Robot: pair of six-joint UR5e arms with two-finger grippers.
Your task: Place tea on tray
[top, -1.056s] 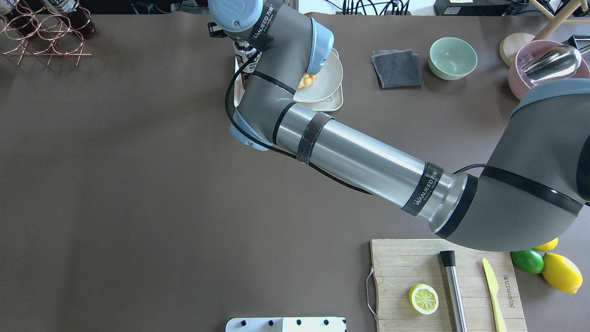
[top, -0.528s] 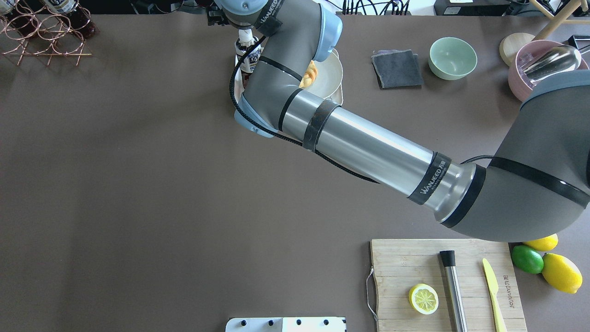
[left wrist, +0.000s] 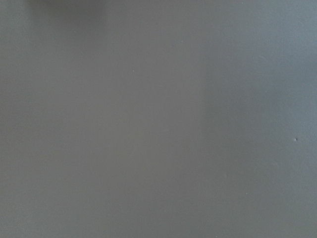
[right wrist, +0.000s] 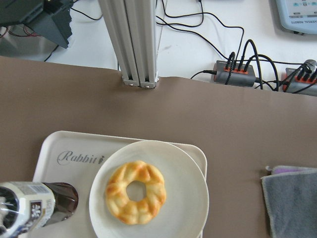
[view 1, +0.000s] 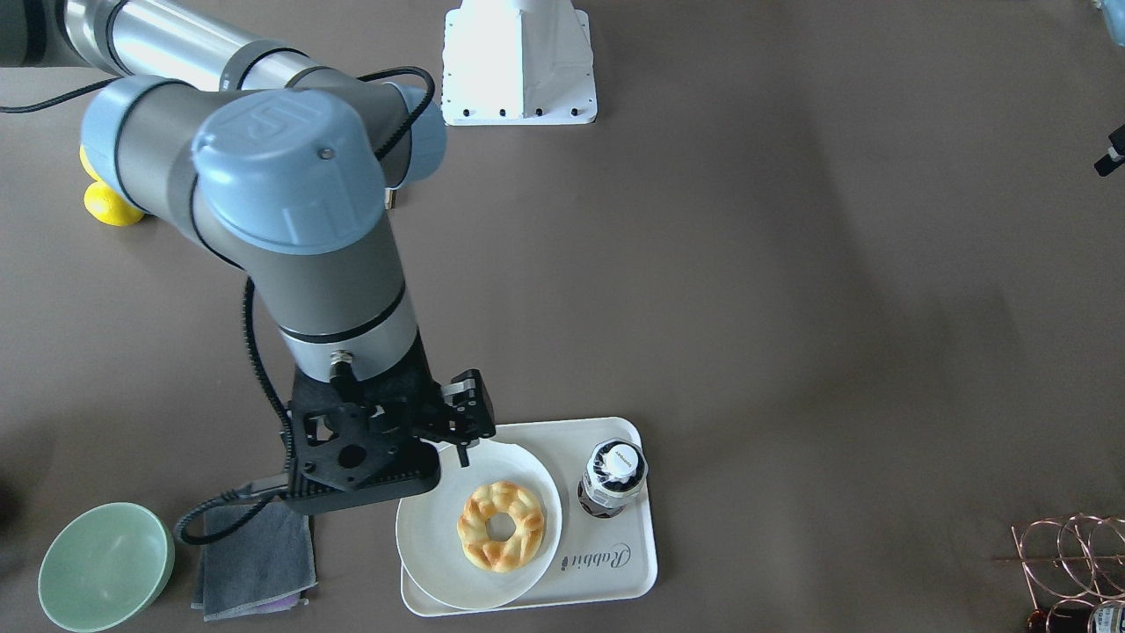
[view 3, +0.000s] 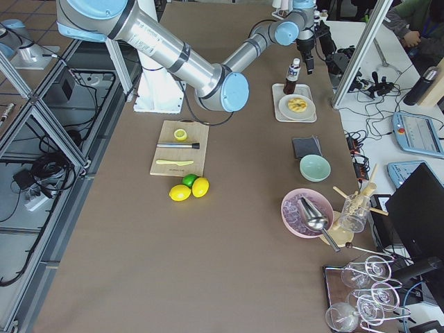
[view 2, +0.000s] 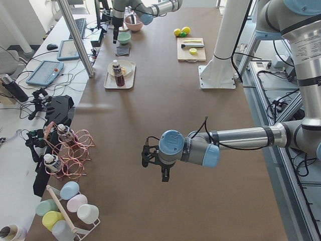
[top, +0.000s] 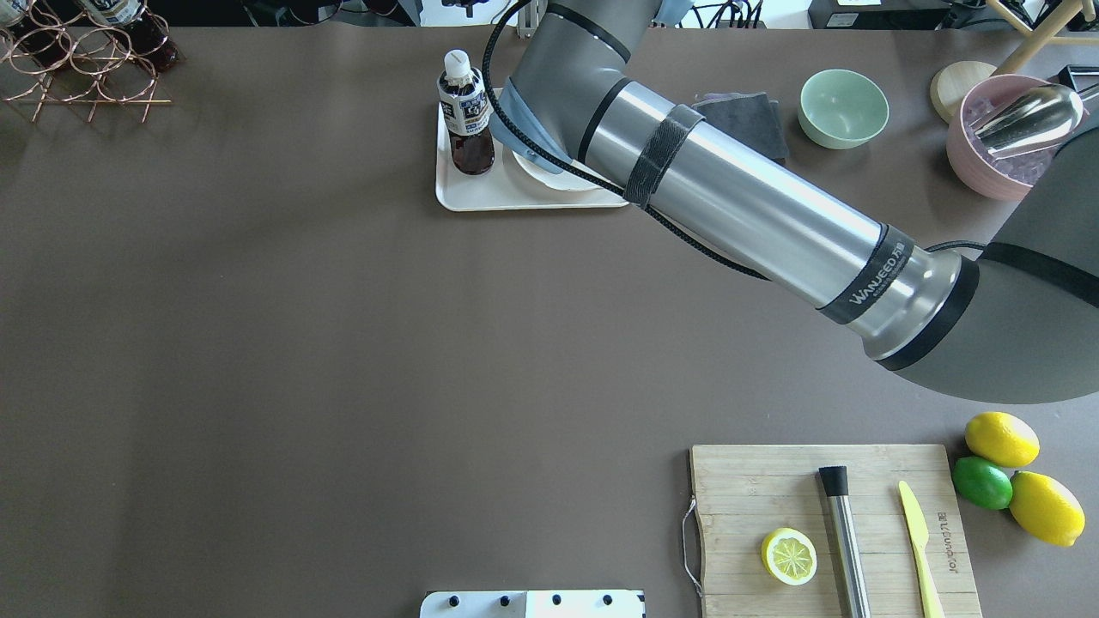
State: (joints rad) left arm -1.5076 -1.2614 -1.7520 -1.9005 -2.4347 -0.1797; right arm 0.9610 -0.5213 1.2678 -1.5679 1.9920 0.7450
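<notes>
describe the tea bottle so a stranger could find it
Find the cream-white rectangular tray with grey "Rabbit" script. Beside its round white plate with a ring pastry stands a small clear bottle of dark reddish-brown liquid; its white cap and printed label set it apart.

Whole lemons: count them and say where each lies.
2. One lemon lies right of the cutting board, on the lime's far side; the other lies beside the lime, nearer the robot. The cut half is not counted.

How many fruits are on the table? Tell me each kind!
Whole lemons: 2
Lime: 1
Cut lemon half: 1
Total: 4
</notes>
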